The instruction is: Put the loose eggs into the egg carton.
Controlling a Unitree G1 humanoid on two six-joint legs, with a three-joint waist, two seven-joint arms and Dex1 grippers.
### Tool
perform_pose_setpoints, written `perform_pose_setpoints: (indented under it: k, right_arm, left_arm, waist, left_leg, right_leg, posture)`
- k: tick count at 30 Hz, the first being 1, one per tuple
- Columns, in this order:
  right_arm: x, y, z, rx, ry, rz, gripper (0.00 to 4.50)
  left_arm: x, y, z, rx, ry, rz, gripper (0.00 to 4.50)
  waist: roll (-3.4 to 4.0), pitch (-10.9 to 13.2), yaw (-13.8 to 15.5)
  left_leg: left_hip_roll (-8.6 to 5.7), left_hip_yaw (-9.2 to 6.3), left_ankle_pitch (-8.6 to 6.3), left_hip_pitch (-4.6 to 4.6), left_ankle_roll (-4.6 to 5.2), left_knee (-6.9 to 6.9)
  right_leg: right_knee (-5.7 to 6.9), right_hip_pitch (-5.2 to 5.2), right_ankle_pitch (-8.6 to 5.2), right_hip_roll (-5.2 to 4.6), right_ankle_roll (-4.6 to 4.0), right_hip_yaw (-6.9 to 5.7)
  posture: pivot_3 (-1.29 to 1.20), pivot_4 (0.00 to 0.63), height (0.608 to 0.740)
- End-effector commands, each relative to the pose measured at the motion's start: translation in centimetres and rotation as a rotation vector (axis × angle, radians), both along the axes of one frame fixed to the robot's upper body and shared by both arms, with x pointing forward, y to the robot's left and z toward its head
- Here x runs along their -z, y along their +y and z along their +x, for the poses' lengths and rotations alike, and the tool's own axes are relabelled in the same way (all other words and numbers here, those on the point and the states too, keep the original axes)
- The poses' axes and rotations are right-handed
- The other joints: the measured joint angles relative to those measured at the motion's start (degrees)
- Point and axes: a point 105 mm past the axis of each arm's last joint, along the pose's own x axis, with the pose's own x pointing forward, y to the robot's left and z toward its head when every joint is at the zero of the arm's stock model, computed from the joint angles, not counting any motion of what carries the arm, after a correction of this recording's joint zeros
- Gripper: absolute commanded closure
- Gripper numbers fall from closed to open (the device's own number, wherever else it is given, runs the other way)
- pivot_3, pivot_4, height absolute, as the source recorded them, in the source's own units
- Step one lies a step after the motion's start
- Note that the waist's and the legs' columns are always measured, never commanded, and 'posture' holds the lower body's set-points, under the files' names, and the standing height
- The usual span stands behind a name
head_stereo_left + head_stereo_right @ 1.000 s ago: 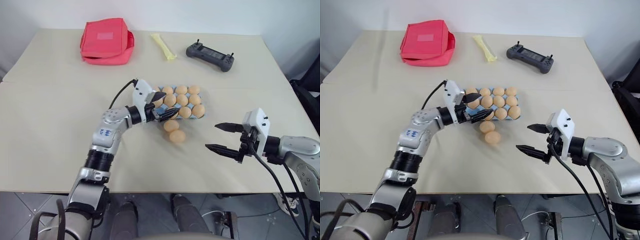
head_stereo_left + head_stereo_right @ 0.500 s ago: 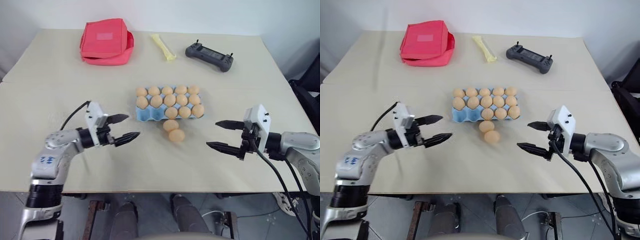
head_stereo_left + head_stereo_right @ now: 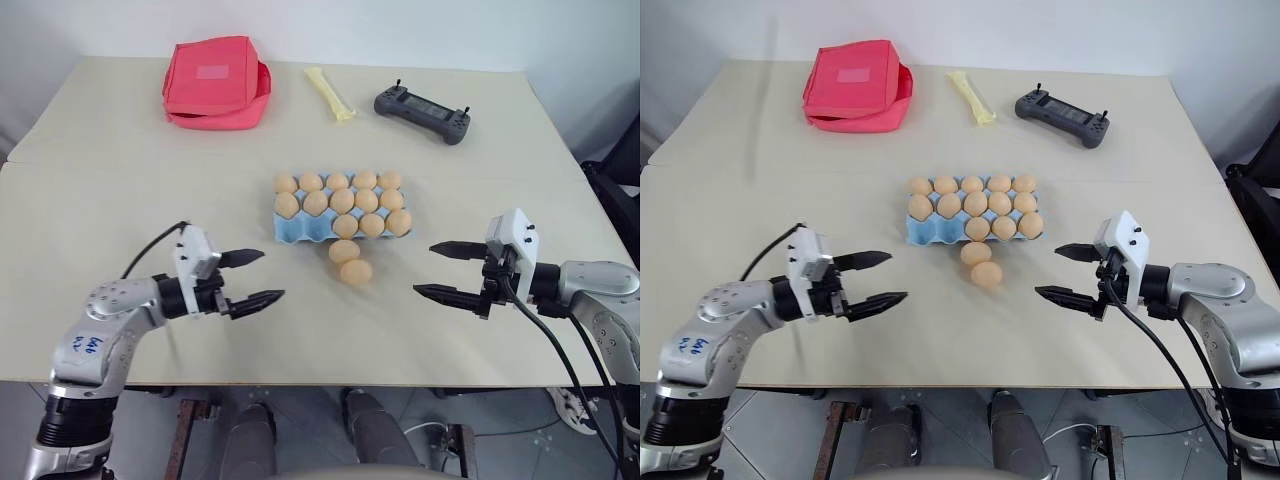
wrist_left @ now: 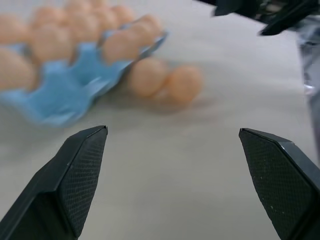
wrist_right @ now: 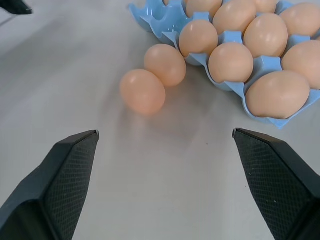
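Resting just off the near edge of the egg carton, two loose eggs touch each other on the table; two near-row cups look empty. My left gripper and right gripper flank them, jaws wide apart and empty, likely poised to pick.

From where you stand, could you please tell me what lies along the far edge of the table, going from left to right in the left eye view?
Red fabric pouch → pale yellow strip-like item → dark grey handheld controller.
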Motion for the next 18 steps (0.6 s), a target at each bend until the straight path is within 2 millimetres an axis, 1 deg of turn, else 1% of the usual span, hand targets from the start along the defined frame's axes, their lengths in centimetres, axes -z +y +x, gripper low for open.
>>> perform_pose_setpoints:
  k: [1, 4, 12, 15, 18]
  right_arm:
    - [-1.1, -0.3, -0.1, -0.007, -0.052, -0.011, 0.00]
    - [-1.1, -0.4, -0.2, -0.002, -0.054, -0.014, 0.00]
    - [-0.9, -0.6, -0.4, 0.006, -0.052, -0.015, 0.00]
    - [-0.9, -0.6, -0.4, 0.009, -0.053, -0.016, 0.00]
    - [-0.9, -0.8, -0.5, 0.015, -0.054, -0.016, 0.00]
  left_arm:
    - [-1.5, -1.9, -0.6, 0.064, -0.090, 0.004, 0.01]
    - [-1.2, -3.0, -0.8, 0.102, -0.120, 0.032, 0.01]
    - [-0.2, -8.2, 0.4, 0.117, -0.132, 0.072, 0.01]
    - [0.2, -9.6, 0.8, 0.110, -0.131, 0.084, 0.01]
    - [0.5, -10.5, 1.2, 0.093, -0.135, 0.094, 0.01]
  waist:
    - [0.00, 0.0, -0.1]
    - [0.01, 0.0, -0.2]
    - [0.01, 0.0, 0.2]
    - [0.01, 0.0, 0.0]
    - [0.01, 0.0, -0.1]
  left_leg:
    - [0.00, -0.01, 0.00, 0.00, 0.00, 0.00]
    - [0.00, 0.01, 0.00, 0.01, 0.00, 0.00]
    - [-0.02, 0.00, 0.00, 0.00, 0.00, 0.14]
    - [-0.02, -0.01, 0.00, 0.01, 0.01, 0.11]
    - [-0.02, -0.02, 0.01, 0.02, 0.01, 0.12]
  right_leg:
    - [0.00, 0.00, 0.00, 0.01, 0.01, 0.00]
    - [0.00, 0.00, 0.01, 0.01, 0.01, 0.02]
    - [-0.03, 0.09, 0.05, 0.01, 0.10, 0.02]
    - [-0.03, 0.09, 0.05, 0.02, 0.10, 0.02]
    - [-0.01, 0.09, 0.07, 0.03, 0.12, 0.02]
  posture:
    - [0.00, 0.150, 0.740]
    - [0.00, 0.150, 0.740]
    - [0.00, 0.150, 0.740]
    - [0.00, 0.150, 0.740]
    - [0.00, 0.150, 0.740]
